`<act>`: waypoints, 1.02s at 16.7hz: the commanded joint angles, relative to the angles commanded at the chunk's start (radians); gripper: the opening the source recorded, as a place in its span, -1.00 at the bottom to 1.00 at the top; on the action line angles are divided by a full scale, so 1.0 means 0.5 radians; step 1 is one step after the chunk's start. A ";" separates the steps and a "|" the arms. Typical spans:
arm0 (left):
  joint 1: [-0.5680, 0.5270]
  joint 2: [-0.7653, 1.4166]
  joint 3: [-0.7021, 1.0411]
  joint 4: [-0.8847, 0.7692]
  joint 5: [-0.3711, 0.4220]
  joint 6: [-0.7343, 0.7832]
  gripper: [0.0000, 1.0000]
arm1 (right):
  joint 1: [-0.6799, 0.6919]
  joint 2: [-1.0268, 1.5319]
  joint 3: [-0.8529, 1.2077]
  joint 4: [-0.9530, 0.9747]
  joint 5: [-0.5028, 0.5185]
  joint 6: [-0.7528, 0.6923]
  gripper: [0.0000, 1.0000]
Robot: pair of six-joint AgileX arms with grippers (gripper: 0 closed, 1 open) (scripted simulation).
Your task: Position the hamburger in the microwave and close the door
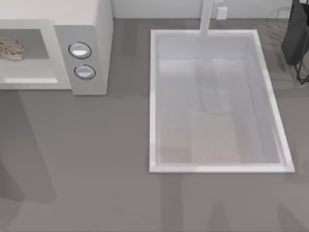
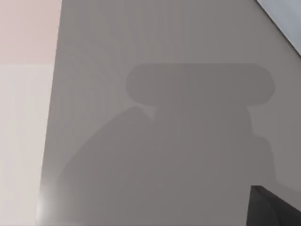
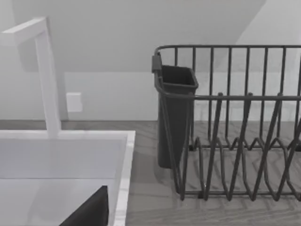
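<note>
The table (image 1: 96,169) is a plain grey surface running across the top view. The sink (image 1: 153,96), a white rectangular basin with a pale floor, is set into its right half, with a white tap (image 1: 206,17) rising at its far rim.

The microwave (image 1: 99,43) stands at the far left, a boxy off-white appliance with a grey cavity. Its side panel carries two round silver-blue knobs (image 1: 80,50), one just beyond the other. Below the cavity a flat white band reaches toward the near edge; whether this is the door lying open cannot be told.

A black wire rack (image 3: 235,141) stands at the far right, beside the sink, with a dark cup (image 3: 175,117) hung at its corner. The right wrist view looks at this rack and the tap from close by.

The hamburger (image 1: 9,48) lies inside the microwave cavity, at the left edge of the top view. It is a small roundish cream-tan lump flecked with orange and brown.

A dark corner of gear (image 2: 273,209) sits at the edge of the left wrist view, above bare table and a broad shadow. How either claw's fingers stand cannot be told, so nothing can be placed against them.
</note>
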 joint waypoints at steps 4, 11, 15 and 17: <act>-0.019 -0.024 -0.035 0.016 -0.014 -0.031 -1.00 | 0.000 0.000 0.000 0.000 0.000 0.000 1.00; -0.510 -0.535 -0.482 0.152 -0.278 -0.494 -1.00 | 0.000 0.000 0.000 0.000 0.000 0.000 1.00; -0.597 -0.620 -0.564 0.210 -0.348 -0.575 -1.00 | 0.000 0.000 0.000 0.000 0.000 0.000 1.00; -0.589 -0.611 -0.560 0.204 -0.340 -0.574 -1.00 | 0.000 0.000 0.000 0.000 0.000 0.000 1.00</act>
